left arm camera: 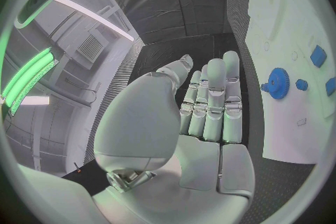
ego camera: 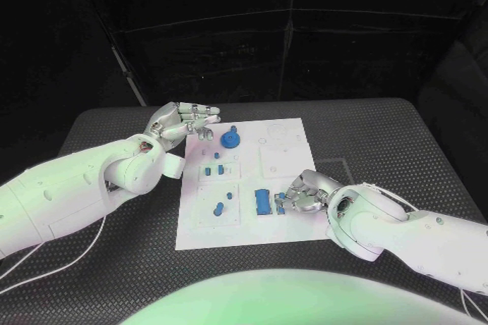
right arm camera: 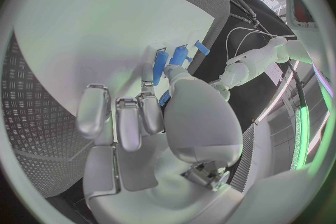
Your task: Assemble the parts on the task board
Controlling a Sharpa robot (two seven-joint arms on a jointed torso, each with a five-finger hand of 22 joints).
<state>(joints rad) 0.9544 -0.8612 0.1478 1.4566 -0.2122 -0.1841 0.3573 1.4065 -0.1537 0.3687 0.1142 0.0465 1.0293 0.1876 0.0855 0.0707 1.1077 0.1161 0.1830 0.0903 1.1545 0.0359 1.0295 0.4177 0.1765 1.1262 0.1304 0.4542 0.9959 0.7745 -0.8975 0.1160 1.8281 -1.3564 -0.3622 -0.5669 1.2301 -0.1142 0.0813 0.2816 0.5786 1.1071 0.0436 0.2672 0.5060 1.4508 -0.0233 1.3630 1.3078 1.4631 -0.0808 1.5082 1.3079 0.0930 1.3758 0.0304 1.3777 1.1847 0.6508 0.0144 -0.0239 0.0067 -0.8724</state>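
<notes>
Right hand point(ego camera: 305, 192) pinches blue part point(ego camera: 281, 204); left hand point(ego camera: 186, 122) empty.

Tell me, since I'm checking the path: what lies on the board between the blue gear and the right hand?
In the head view, small blue parts stand on the task board between the blue gear and the right hand.

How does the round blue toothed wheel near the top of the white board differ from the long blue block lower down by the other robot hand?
The round blue toothed wheel is a disc with a notched rim; the long blue block is a narrow straight-sided bar. The wheel sits at the far end of the white task board, beside the left robot hand, which holds nothing; the block lies at the near end, at the right robot hand's fingertips. Both are blue and rest on the board.
</notes>
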